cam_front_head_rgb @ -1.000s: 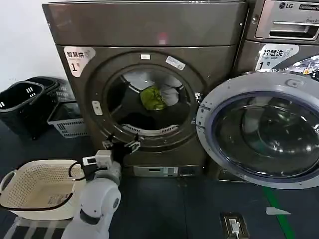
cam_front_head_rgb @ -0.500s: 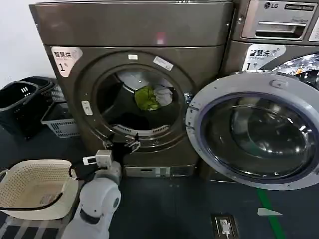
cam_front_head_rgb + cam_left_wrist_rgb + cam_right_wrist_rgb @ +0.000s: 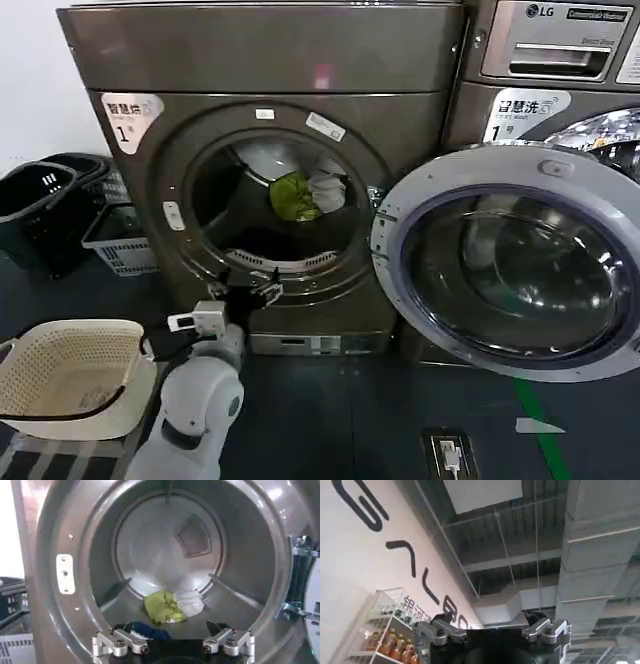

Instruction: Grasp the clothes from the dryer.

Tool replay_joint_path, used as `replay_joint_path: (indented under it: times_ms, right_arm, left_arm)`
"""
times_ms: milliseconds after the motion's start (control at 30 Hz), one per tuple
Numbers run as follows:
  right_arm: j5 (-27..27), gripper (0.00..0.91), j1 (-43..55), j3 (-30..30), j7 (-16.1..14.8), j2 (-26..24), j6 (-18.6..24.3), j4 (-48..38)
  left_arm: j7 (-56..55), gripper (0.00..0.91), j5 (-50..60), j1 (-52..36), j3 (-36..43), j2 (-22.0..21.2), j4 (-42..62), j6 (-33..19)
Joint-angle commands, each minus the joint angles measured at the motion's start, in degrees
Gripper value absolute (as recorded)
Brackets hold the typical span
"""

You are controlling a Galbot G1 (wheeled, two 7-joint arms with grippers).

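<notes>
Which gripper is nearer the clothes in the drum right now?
Left. The left gripper is open at the porthole's lower rim, facing the clothes; the right gripper points up at the ceiling.

Floor (image 3: pixel 330 420): dark, carries almost everything in the head view. Dryer (image 3: pixel 250 60) stands on it, door (image 3: pixel 510 260) swung open to the right. Clothes (image 3: pixel 300 195) lie inside the drum. To the left, black baskets (image 3: pixel 40 200) and a grey crate (image 3: pixel 120 240) near the wall. Cream basket (image 3: pixel 65 375) on a striped surface, in front. Small device (image 3: pixel 450 455) beside a green floor stripe (image 3: pixel 535 420).
</notes>
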Motion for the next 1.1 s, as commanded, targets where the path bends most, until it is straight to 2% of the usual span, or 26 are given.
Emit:
replay_joint_path:
  times_ms: [33,1100]
  right_arm:
    - [0.0,0.907,0.0,0.0,0.0,0.0,0.0,0.0]
    - [0.1,0.907,-0.2,0.0,-0.6,0.1,0.4,0.5]
  left_arm:
    - [0.0,0.907,0.1,-0.1,0.0,0.0,0.2,0.0]
    - [0.1,0.907,0.5,0.0,-0.5,-0.1,0.7,-0.2]
